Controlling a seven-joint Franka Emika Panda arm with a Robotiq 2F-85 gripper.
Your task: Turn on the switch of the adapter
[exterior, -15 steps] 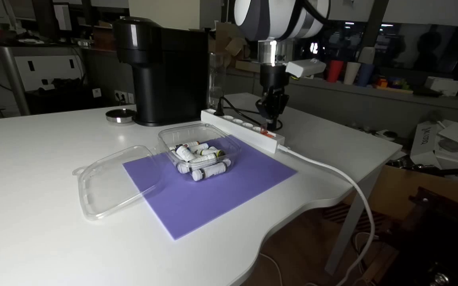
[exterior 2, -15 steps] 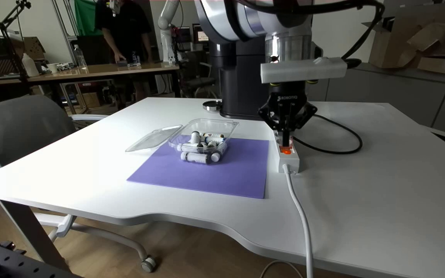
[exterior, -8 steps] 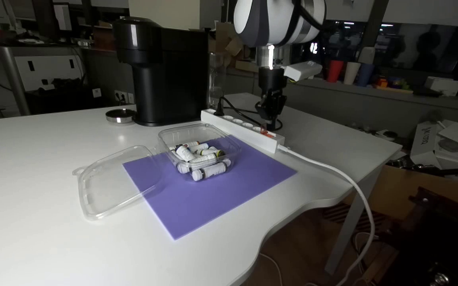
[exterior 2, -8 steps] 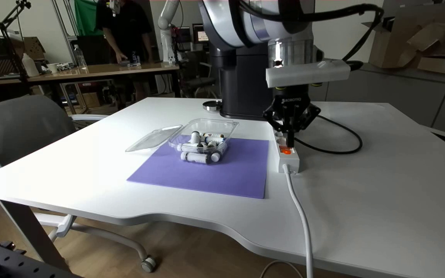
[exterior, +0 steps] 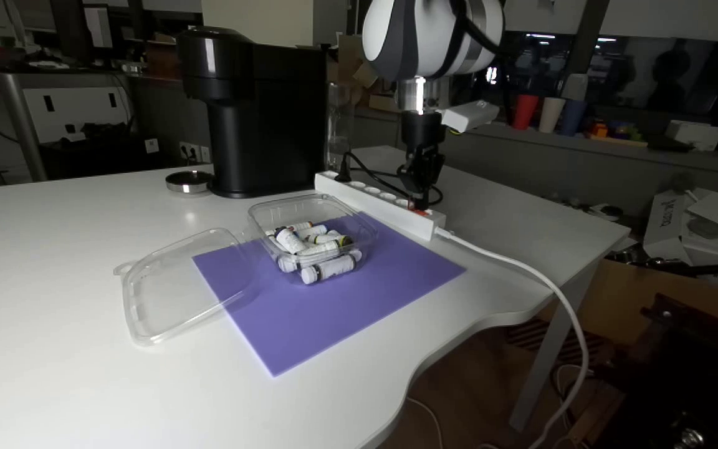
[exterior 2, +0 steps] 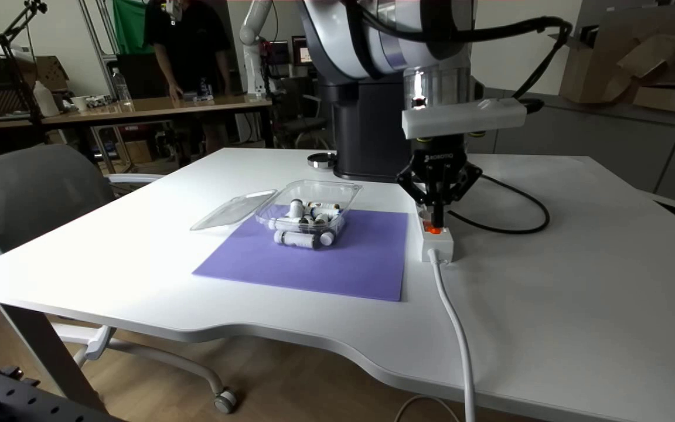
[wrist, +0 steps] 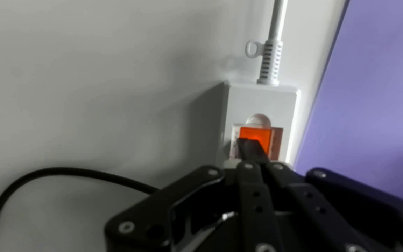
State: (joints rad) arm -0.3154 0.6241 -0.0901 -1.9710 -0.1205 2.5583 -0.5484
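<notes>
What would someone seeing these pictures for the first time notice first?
Probably the bright orange switch on the white power strip, near its cable, with the shut gripper right at it. Next, the purple mat beside the strip, with a clear tub of small white bottles at least partly on it. The tall black coffee machine stands by the strip's other end in both exterior views.

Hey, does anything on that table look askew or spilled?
Nothing looks spilled. The clear plastic lid looks askew: it sits open beside its plastic container, apparently tilted, overlapping the edge of the purple mat.
</notes>
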